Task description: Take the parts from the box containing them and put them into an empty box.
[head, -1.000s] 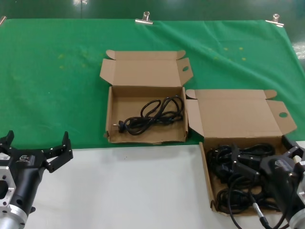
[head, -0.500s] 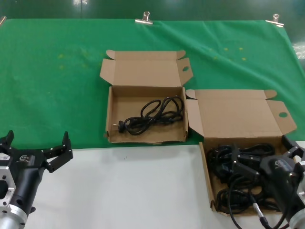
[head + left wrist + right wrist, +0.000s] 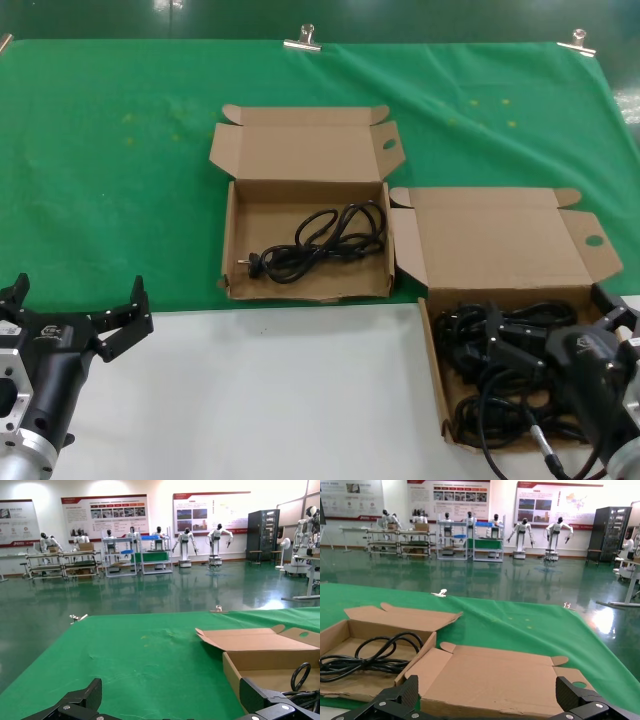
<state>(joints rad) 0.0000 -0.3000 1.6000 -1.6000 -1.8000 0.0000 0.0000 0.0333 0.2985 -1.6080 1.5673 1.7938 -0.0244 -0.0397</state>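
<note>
From the head camera, the right gripper [image 3: 545,345] is hanging low over the wider box [image 3: 432,352] at the right, directly above the tangled pile of cords [image 3: 478,375]. Its fingers are standing apart, and nothing looks pinched between them, though black on black makes that hard to judge. The pile is lying right under this claw, so the right arm is by far the nearer one for the next pick. The squarer box [image 3: 232,235] is sitting away to the left and further back on the green cloth [image 3: 110,180], already holding one cord [image 3: 318,243] whose long axis is running roughly left to right. The left gripper [image 3: 75,330] is waiting at the near left over the white table [image 3: 290,390], fingers spread and empty, well apart from both boxes.

The left wrist camera is showing its own spread fingertips [image 3: 82,700] over the cloth, with the squarer box [image 3: 260,655] off to one side.

The right wrist camera is showing its fingertips [image 3: 395,700] wide apart in front of the raised lid [image 3: 495,677]; the pile itself is hidden below, and the cord in the squarer box [image 3: 367,655] is lying off to the left.
</note>
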